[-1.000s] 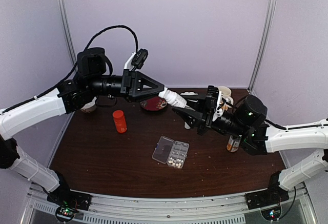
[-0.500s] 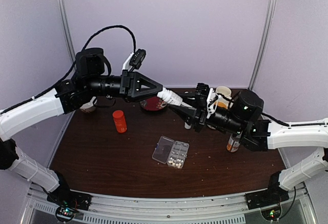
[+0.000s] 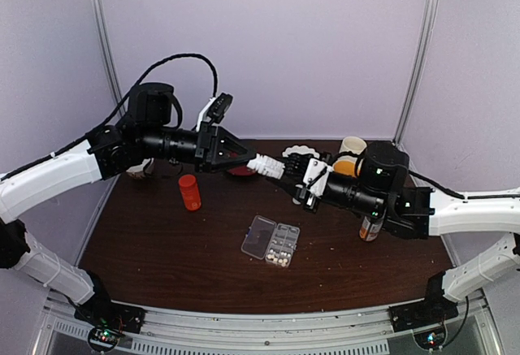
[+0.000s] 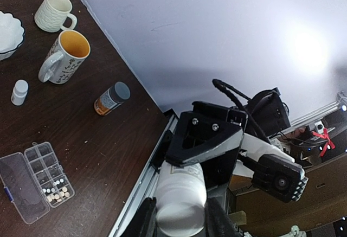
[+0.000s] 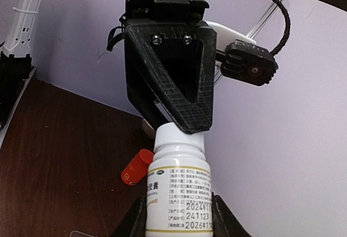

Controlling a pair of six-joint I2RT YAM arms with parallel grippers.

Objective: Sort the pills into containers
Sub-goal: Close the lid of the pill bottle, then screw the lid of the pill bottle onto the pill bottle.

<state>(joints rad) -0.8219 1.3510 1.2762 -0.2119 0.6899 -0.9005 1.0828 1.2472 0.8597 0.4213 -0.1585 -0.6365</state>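
The left gripper (image 3: 253, 162) pinches the top end of a white bottle (image 3: 266, 166) in the air, and the right gripper (image 3: 291, 166) pinches its body. The pills (image 4: 56, 190) lie in cells (image 4: 47, 167) of the open pill box (image 3: 271, 241) on the bench (image 3: 162, 241).

Glossy plastic bottle (image 5: 176, 193), clear plastic pill box (image 3: 270, 242)

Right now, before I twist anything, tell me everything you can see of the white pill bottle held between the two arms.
The white pill bottle is an opaque plastic cylinder with its white cap on and a printed label bearing gold bands and date numbers. It lies roughly level in the air above the far half of the table. The left gripper grips its cap end; the right gripper appears clamped on its body.
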